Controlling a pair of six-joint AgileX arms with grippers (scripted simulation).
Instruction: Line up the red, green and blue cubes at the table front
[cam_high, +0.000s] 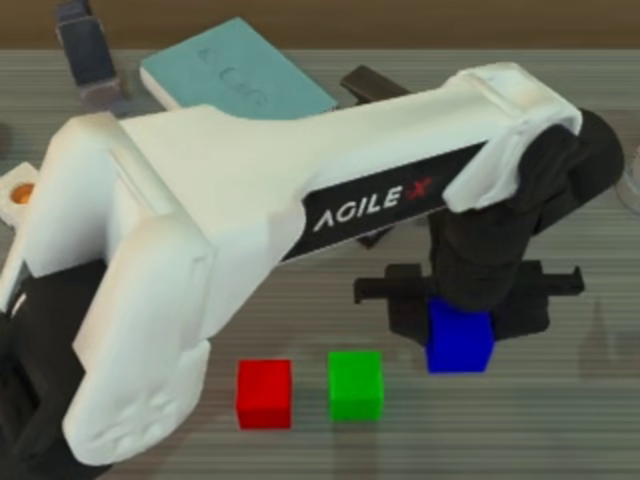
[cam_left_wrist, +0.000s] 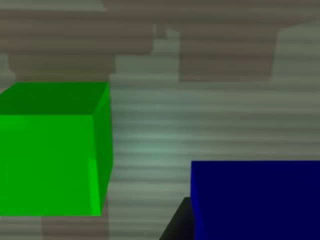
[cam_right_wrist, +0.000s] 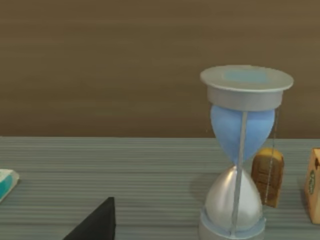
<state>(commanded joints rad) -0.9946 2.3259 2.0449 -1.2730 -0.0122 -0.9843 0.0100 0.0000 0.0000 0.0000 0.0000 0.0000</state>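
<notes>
The red cube (cam_high: 264, 393) and the green cube (cam_high: 356, 384) sit side by side near the table's (cam_high: 560, 440) front edge, a small gap between them. The blue cube (cam_high: 460, 340) is to the right of the green one and a little farther back. My left gripper (cam_high: 462, 318) is shut on it from above. In the left wrist view the blue cube (cam_left_wrist: 255, 200) sits against a dark finger (cam_left_wrist: 181, 224), with the green cube (cam_left_wrist: 50, 150) beside it across bare table. My right arm is out of the top view. Only one dark fingertip (cam_right_wrist: 100, 222) of it shows in the right wrist view.
A teal book (cam_high: 235, 78) lies at the back. A white block with an orange dimple (cam_high: 20, 192) is at the left edge and a dark object (cam_high: 85, 45) at the back left. An hourglass (cam_right_wrist: 240, 155) stands before the right wrist camera, with small brown items (cam_right_wrist: 267, 175) behind it.
</notes>
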